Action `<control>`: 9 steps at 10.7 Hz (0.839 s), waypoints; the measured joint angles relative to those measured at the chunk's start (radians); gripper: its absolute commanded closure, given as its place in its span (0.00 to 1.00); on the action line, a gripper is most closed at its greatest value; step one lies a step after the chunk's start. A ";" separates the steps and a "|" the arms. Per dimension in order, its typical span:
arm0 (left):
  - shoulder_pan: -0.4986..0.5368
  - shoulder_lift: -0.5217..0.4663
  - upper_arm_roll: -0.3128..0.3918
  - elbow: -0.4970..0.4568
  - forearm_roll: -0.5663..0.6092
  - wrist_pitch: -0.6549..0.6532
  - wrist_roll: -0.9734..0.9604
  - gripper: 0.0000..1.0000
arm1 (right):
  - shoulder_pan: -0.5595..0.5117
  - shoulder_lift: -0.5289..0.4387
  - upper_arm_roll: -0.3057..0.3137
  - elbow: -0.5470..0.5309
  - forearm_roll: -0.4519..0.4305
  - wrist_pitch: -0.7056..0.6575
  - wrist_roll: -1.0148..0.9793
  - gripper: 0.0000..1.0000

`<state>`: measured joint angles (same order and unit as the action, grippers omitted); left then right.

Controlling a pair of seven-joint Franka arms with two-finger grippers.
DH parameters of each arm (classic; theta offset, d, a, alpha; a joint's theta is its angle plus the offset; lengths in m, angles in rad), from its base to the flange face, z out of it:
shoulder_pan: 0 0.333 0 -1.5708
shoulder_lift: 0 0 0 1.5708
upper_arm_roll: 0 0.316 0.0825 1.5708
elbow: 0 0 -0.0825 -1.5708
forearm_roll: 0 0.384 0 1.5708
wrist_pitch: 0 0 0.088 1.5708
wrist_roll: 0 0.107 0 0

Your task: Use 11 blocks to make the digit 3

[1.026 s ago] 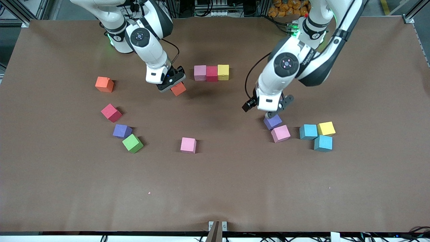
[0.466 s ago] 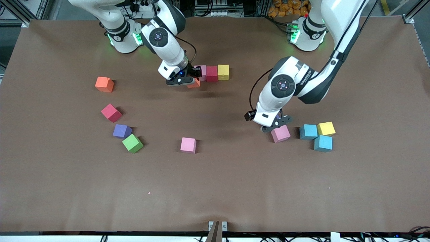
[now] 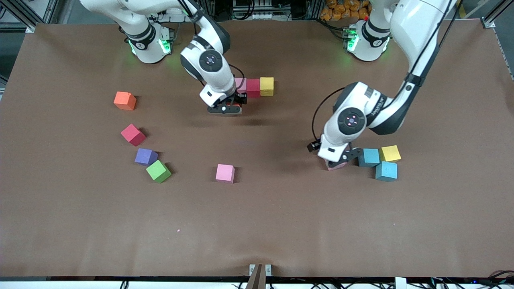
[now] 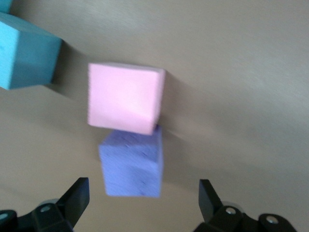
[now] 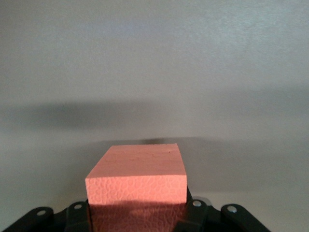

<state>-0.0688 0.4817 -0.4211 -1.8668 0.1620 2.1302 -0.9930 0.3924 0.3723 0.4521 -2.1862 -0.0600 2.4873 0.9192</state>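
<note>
An orange block [image 5: 136, 176] sits clamped between the shut jaws of the right gripper [image 3: 225, 108], just beside the pink-red-yellow row [image 3: 253, 87], while the left gripper [image 4: 140, 205] hangs spread wide over a purple block [image 4: 130, 166] touching a pink block [image 4: 124, 96].

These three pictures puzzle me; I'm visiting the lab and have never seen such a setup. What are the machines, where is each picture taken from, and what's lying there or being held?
Two robot arms stand at a brown table, each ending in a two-finger gripper. The wide picture looks down from across the table; the two close-ups come from cameras on the arms' wrists. Small coloured cubes lie scattered about. The right gripper is shut on an orange block, low beside a row of three blocks: pink, red, yellow. The left gripper is open over a purple block that touches a pink block, next to two light blue blocks and a yellow one.
</note>
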 measured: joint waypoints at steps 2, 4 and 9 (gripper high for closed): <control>0.015 -0.001 0.000 -0.033 0.000 0.042 -0.002 0.00 | 0.021 0.038 -0.004 0.026 -0.007 -0.010 0.013 0.78; 0.013 -0.002 -0.003 -0.072 0.000 0.081 -0.012 0.00 | 0.043 0.040 -0.004 0.024 -0.007 -0.022 0.029 0.78; 0.013 -0.003 -0.003 -0.176 0.013 0.190 -0.029 0.00 | 0.053 0.040 -0.003 -0.006 -0.007 0.007 0.054 0.79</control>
<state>-0.0557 0.4791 -0.4239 -2.0428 0.1752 2.3203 -1.0224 0.4450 0.4120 0.4487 -2.1927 -0.0667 2.4946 0.9732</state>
